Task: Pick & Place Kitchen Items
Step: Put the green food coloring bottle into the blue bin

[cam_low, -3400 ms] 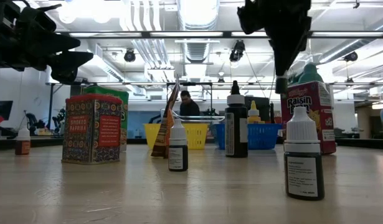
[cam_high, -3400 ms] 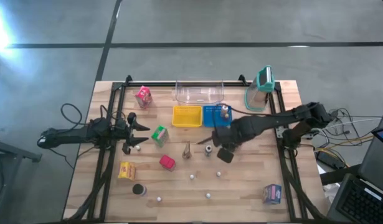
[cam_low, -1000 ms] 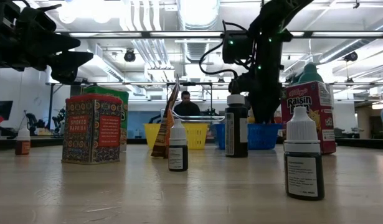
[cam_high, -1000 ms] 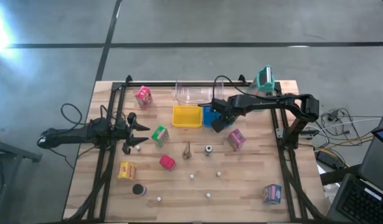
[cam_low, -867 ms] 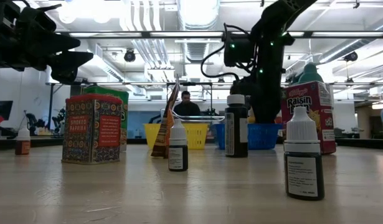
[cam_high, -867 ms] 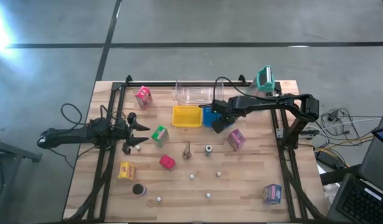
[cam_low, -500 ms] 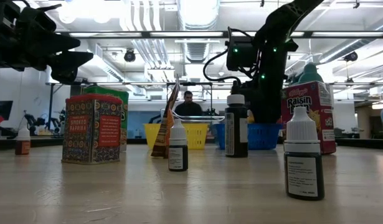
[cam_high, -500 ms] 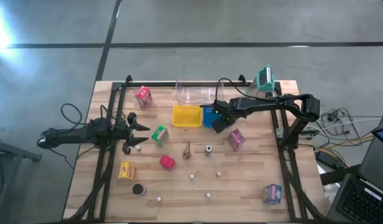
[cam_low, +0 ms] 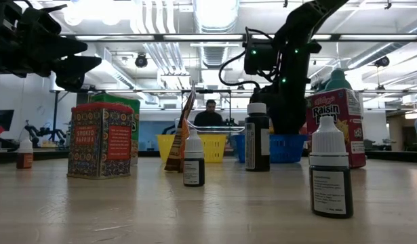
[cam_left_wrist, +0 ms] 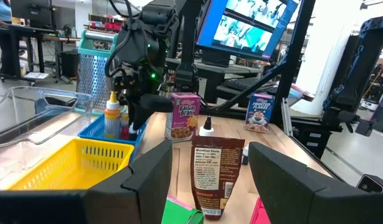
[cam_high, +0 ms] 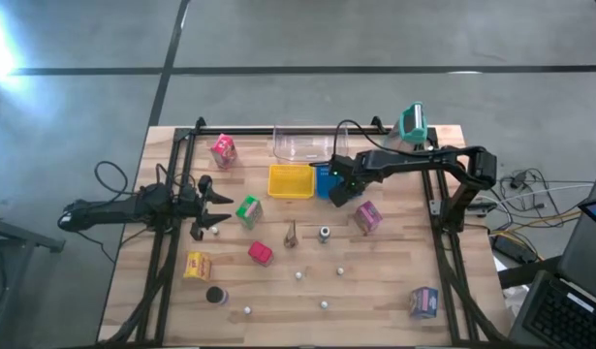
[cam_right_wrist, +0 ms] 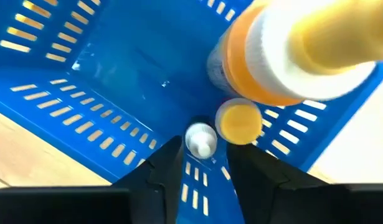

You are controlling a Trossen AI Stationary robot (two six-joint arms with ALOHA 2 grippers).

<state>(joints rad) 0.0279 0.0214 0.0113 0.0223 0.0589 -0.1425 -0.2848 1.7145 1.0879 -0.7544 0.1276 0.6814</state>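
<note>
Over the blue basket, rear centre of the table: my right gripper, pointed down into it so that a release lands inside the walls.

- Right gripper: fingers parted narrowly. A small white-capped bottle sits between the fingertips, low against the basket wall; whether I grip it or have let go I cannot tell.
- Basket contents: a yellow-capped piece just beside the white cap, and a larger orange-and-white bottle upright, close to my wrist.
- Left gripper: waiting at the table's left side, fingers apart, nothing between them, near the green carton.
- Kitchen items on the bare wood, unsorted: pink carton, red carton, yellow carton, purple carton, dark disc, several small white-capped bottles.
- Yellow basket: beside the blue one; looks unfilled from above.

Judgement: a drop-off in hand; most items remain.
</note>
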